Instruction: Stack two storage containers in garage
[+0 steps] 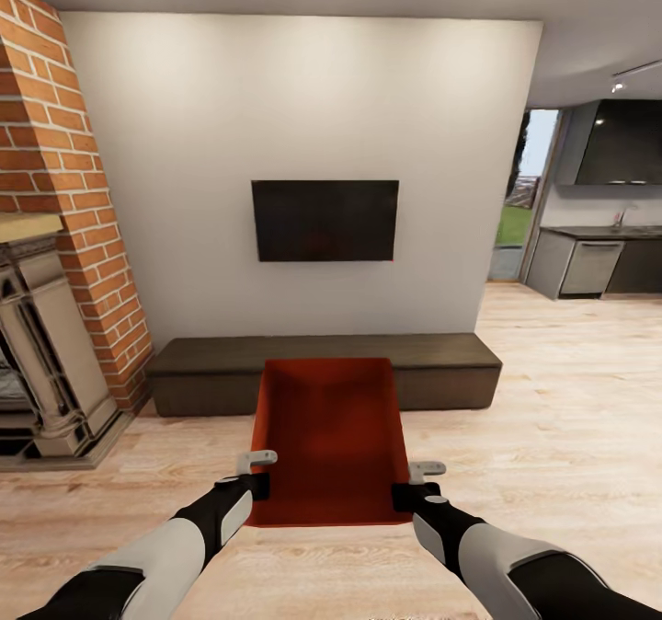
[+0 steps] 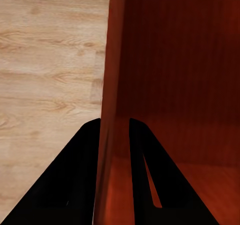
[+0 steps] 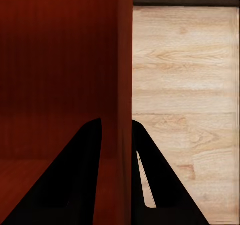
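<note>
I hold one red-orange open-top storage container between both arms, in front of me above the light wood plank floor of the living room. My left gripper is shut on its left wall, one finger inside and one outside; the left wrist view shows this pinch on the thin wall. My right gripper is shut on the right wall, seen close in the right wrist view against the red wall. The second container, the garage and its concrete floor are out of view.
A long low dark cabinet runs along the wall just beyond the container, under a black TV. A red brick fireplace stands at the left. At the right the wood floor leads to a kitchen and a glass door.
</note>
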Robot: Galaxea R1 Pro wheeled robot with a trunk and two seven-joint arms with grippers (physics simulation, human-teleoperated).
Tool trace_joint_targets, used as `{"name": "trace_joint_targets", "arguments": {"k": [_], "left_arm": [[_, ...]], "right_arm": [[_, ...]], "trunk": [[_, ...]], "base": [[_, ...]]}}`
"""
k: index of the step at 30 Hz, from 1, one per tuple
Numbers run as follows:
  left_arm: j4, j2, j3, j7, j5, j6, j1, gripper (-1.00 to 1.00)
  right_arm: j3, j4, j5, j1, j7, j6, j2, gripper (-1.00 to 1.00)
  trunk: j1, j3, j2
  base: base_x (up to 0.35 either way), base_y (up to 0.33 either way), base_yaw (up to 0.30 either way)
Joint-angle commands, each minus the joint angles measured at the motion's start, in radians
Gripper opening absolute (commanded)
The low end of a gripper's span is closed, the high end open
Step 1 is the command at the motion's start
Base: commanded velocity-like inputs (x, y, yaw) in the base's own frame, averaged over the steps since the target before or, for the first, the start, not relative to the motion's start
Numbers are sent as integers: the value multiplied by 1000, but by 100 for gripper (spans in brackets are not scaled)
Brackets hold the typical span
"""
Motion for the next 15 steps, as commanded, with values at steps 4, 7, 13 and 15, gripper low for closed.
{"name": "trace_joint_targets", "arguments": {"k": [4,7,13,15], "left_arm": [[-3,16,-3,41,-5,7,0,-100],[-3,16,-3,41,-5,7,1,-100],[-3,16,-3,41,-5,7,1,-100],[-3,16,-3,41,-5,7,1,-100]], "right_arm": [[-20,2,-17,-1,-85,-7,2,-100],[-21,2,-17,-1,-85,-7,1,-100],[-22,2,-17,-2,-85,-7,0,-100],[-22,2,-17,-1,-85,-7,0,-100]], "trunk": [[0,0,-1],[0,0,-1],[0,0,-1],[0,0,-1]], "base": [[0,0,-294],[0,0,-294],[0,0,-294],[0,0,-294]]}}
